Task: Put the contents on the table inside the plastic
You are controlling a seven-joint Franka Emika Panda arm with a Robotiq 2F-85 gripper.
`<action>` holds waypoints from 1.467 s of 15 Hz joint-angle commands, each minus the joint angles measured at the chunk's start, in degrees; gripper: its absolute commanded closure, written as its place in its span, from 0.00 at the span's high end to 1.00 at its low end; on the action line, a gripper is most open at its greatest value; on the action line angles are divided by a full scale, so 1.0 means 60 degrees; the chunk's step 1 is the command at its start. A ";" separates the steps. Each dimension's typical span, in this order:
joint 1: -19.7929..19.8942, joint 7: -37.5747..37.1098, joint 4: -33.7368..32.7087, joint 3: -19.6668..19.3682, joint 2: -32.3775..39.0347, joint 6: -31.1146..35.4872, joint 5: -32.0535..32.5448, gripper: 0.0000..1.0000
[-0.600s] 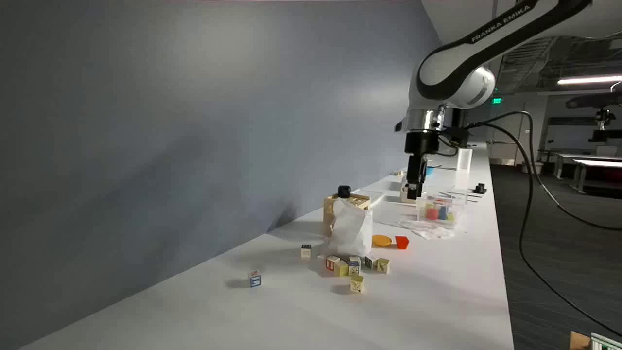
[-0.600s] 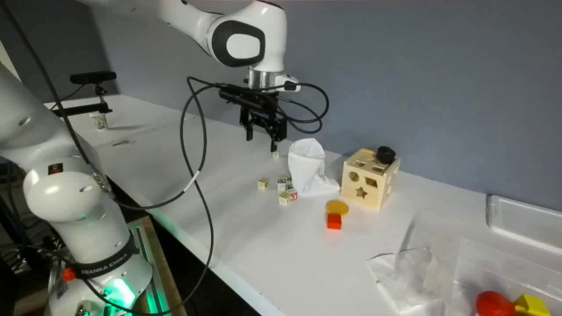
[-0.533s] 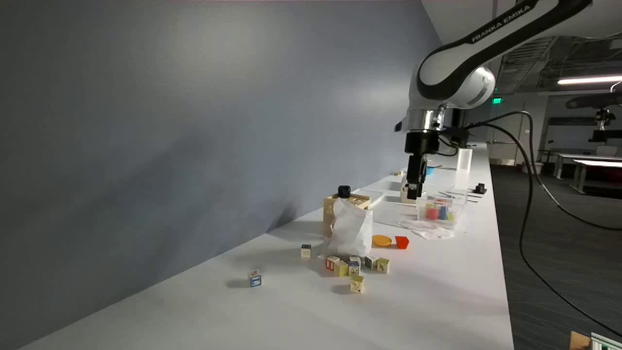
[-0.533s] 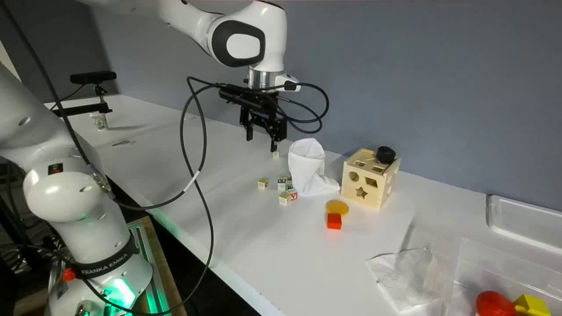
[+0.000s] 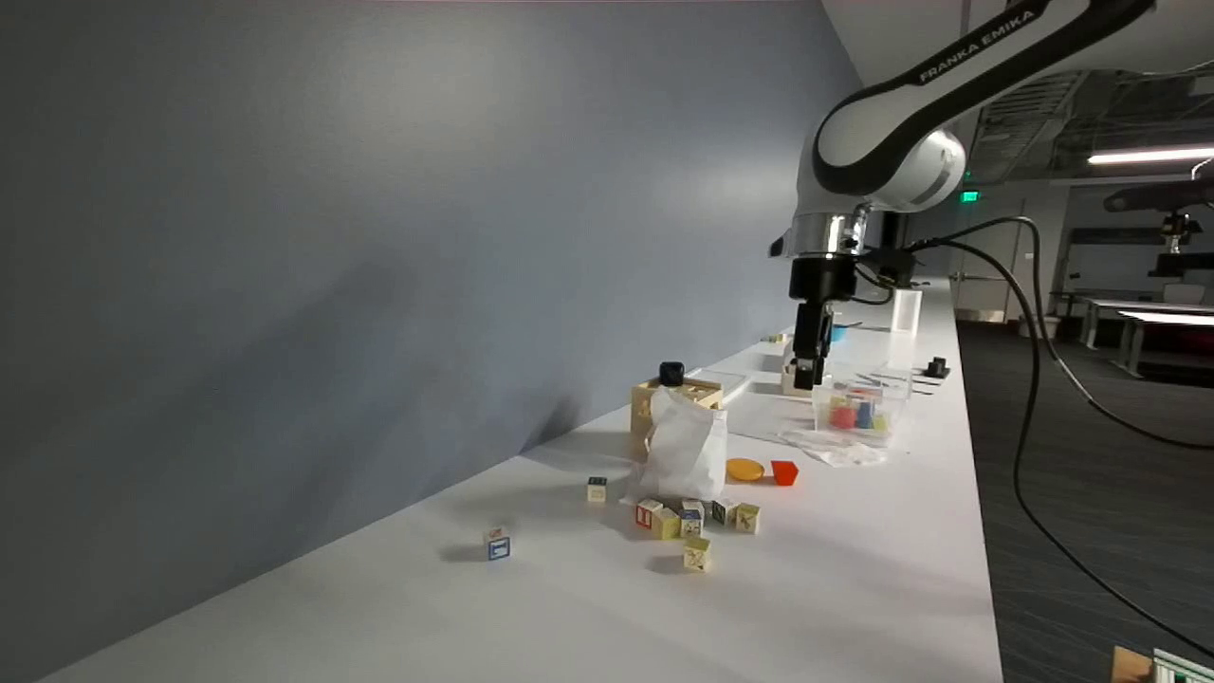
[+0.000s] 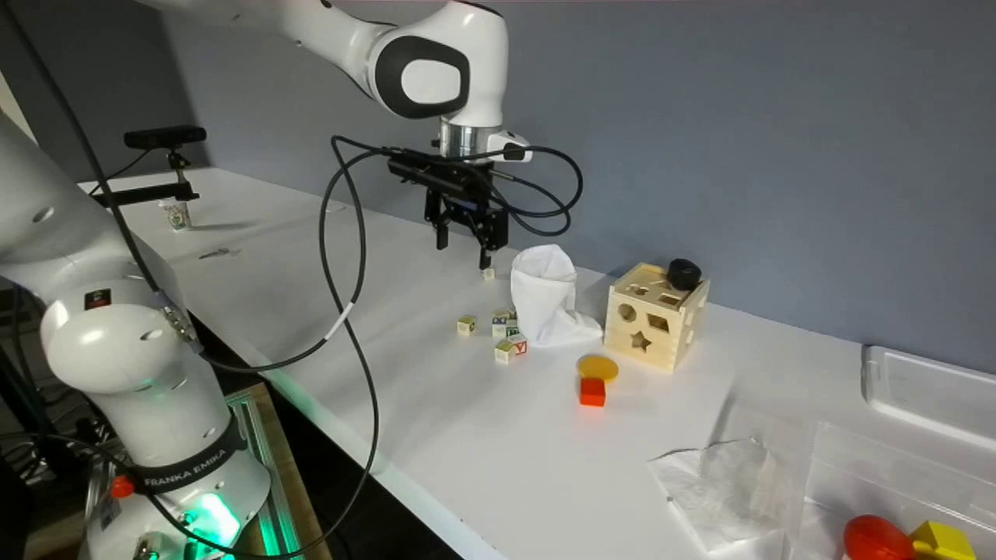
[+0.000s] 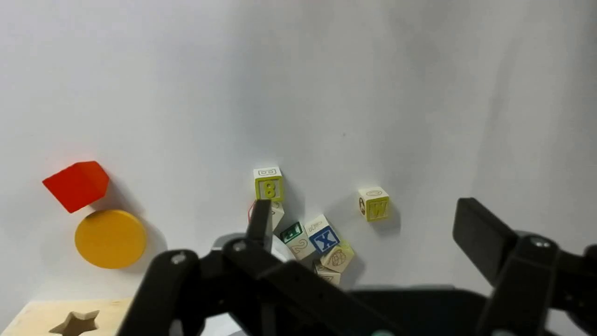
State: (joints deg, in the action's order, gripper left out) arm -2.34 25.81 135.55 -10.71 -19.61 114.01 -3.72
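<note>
step: pick-up, no grasp made. gripper (image 6: pixel 464 250) jaws wide apart, empty, above the tabletop (image 6: pixel 436 435). letter blocks (image 7: pixel 324 239) lie on it, most clustered beside the white bag (image 6: pixel 542 307), taken as the target, standing mouth up. next, likely: centre over the lone w block (image 7: pixel 373 204), descend, pinch, lift to the bag.

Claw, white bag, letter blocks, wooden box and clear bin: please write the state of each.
Claw: open, holding nothing
White bag: upright, mouth open
Letter blocks: loose on the table, several close together
Wooden box: upright, black piece on top
Clear bin: coloured pieces inside
</note>
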 commanded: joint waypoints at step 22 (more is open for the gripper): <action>-0.0635 -0.2648 0.0046 0.2510 0.3610 0.3633 0.0189 1.00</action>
State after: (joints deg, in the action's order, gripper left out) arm -5.86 13.14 134.96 3.03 -0.65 132.85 -2.27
